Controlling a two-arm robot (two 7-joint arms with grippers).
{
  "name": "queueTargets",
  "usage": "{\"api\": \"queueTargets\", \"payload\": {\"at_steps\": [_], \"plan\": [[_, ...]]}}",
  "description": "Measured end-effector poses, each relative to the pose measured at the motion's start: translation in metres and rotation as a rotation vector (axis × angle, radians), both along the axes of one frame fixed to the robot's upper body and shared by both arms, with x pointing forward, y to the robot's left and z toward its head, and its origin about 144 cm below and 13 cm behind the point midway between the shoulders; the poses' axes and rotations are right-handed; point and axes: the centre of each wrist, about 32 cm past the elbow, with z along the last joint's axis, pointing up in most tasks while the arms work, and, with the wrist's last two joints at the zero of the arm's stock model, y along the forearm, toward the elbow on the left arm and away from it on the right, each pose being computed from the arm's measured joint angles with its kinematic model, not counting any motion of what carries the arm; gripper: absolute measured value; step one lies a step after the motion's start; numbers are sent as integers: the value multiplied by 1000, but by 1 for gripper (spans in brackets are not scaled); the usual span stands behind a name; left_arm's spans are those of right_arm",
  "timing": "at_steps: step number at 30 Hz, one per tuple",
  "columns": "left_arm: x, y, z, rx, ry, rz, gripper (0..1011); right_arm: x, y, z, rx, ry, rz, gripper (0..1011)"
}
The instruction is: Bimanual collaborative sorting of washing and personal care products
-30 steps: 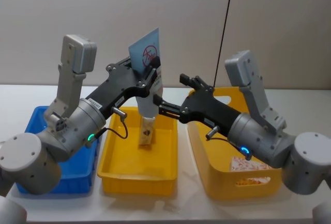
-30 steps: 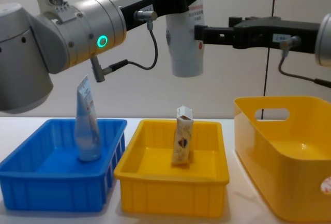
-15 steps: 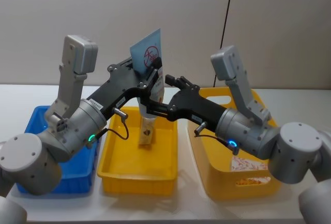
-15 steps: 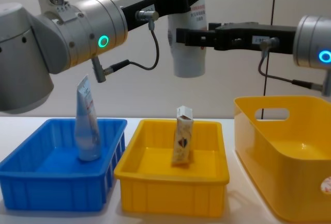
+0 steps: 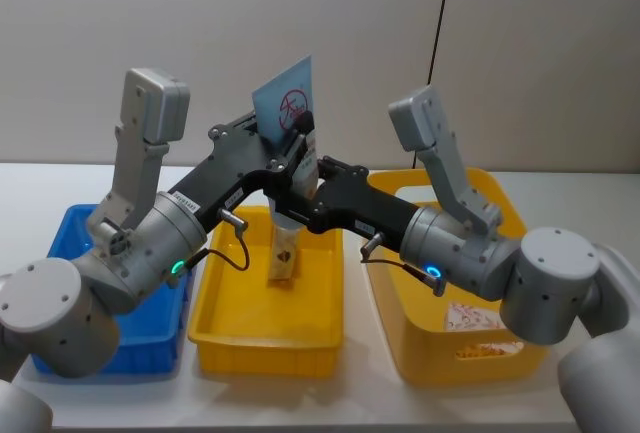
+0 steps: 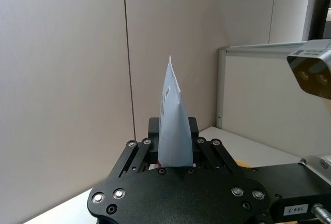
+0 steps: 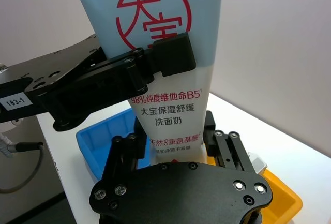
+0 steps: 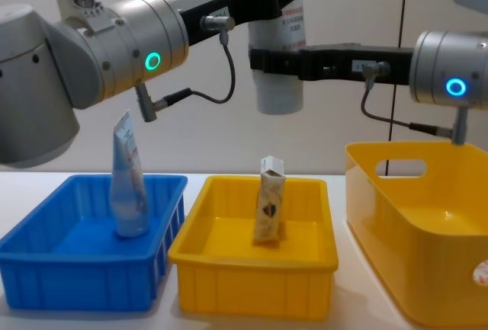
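Plain beige wall behind, white tabletop [image 8: 358, 311] across the bottom of the frame.

Lower left: blue bin [image 8: 84, 265], a squeeze tube [image 8: 130, 185] standing upright inside, cap down.

Centre bottom: shallow yellow bin [image 8: 255, 269] with a small white carton [image 8: 268, 209] standing upright in it.

Upper centre, high above the yellow bin: second tube [image 8: 278, 48], cap end down, crimped end up. Left gripper [image 5: 296, 143] comes in from the left of the frame and is clenched on the tube's upper part, just under the red round logo. Right gripper [image 8: 263, 61] comes in from the right, lower on the same tube; right wrist view has its fingers [image 7: 124, 149] on either side of the tube near the printed text, whether they press on it I cannot tell.

Lower right: deep yellow basket [image 8: 419, 223], a white carton with red-orange print [image 5: 480, 321] lying on its floor
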Motion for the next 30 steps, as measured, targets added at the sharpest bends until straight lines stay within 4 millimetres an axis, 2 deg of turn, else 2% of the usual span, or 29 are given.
{"api": "queueTargets", "payload": {"at_steps": [3, 7, 8, 11, 15, 16, 27, 30], "plan": [[0, 0, 0, 0, 0, 0, 273, 2, 1, 0, 1, 4, 4, 537], [0, 0, 0, 0, 0, 0, 348, 3, 3, -1, -1, 6, 8, 424], [0, 0, 0, 0, 0, 0, 410, 3, 3, 0, -1, 6, 9, 405], [0, 0, 0, 0, 0, 0, 466, 4, 5, 0, -2, 5, 11, 328], [0, 0, 0, 0, 0, 0, 632, 5, 6, 0, -4, 3, 6, 264], [0, 0, 0, 0, 0, 0, 641, 5, 6, 0, -4, 3, 4, 241], [0, 0, 0, 0, 0, 0, 975, 1, 4, 0, -8, -3, -70, 175], [0, 0, 0, 0, 0, 0, 1001, -1, 1, 1, -12, -7, -106, 175]]}}
